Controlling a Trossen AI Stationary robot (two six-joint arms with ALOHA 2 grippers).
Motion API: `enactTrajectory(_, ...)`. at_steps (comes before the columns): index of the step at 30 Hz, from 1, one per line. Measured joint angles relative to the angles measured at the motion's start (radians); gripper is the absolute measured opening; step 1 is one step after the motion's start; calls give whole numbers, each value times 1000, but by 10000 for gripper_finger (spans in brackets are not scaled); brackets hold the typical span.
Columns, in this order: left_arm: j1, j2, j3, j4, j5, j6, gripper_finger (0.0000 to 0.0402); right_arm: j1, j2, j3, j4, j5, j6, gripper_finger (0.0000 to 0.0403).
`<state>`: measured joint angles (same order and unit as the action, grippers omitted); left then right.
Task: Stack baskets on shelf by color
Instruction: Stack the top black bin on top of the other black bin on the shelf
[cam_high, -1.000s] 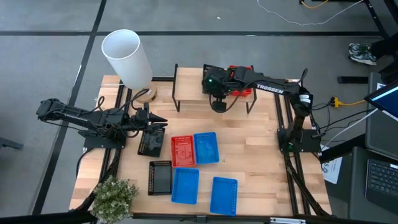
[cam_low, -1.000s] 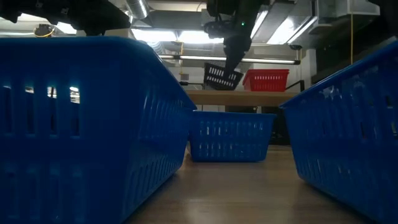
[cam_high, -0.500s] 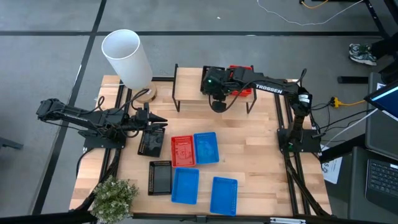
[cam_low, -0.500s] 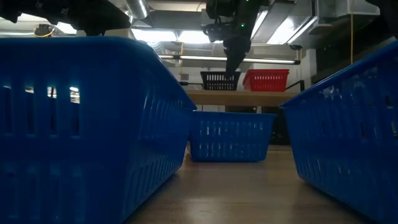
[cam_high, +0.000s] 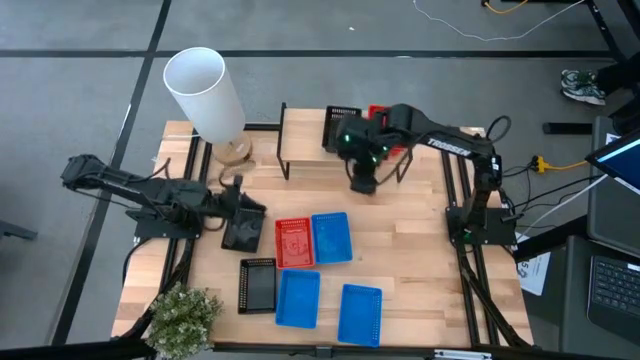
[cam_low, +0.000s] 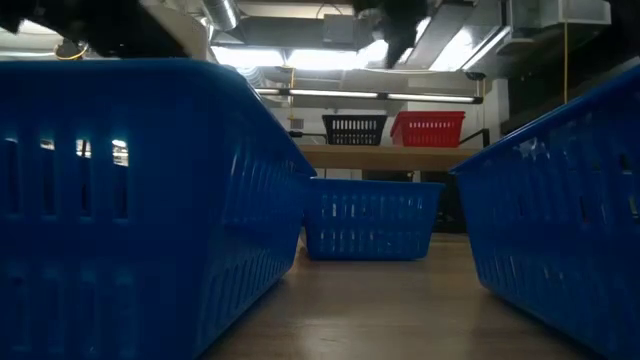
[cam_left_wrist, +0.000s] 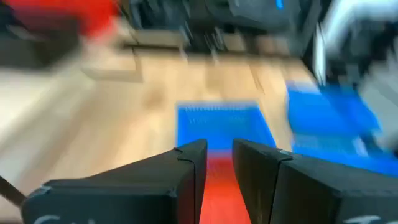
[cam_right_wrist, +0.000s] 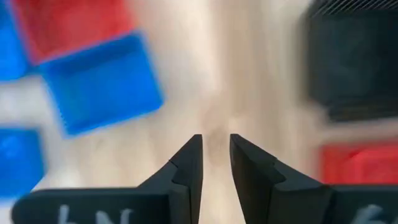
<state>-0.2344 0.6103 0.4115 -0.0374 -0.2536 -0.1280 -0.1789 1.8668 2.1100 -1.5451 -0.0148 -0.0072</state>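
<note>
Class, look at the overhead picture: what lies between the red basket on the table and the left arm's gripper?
In the high view, a black basket lies between the red basket and the left gripper, close beside the red one.

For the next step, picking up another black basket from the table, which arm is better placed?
The left. Its gripper hangs right over a black basket on the table's left side. The right gripper is empty in front of the shelf, farther from it.
</note>
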Motion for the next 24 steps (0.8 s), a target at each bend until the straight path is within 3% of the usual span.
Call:
enactTrajectory(6, -178, 128, 237, -555, -36, -197, 69, 104, -29, -74, -5, -7, -12, 79)
enactTrajectory(9, -249, 226, 305, -739, 21, -337, 69, 146, -33, -134, -13, -6, 14, 79)
enactTrajectory(14, -331, 365, 301, -783, 124, -402, 69, 194, -32, -247, 34, -6, 55, 79)
enactTrajectory(24, -363, 556, 299, -782, 104, -388, 69, 239, -31, -396, 56, -5, 121, 79)
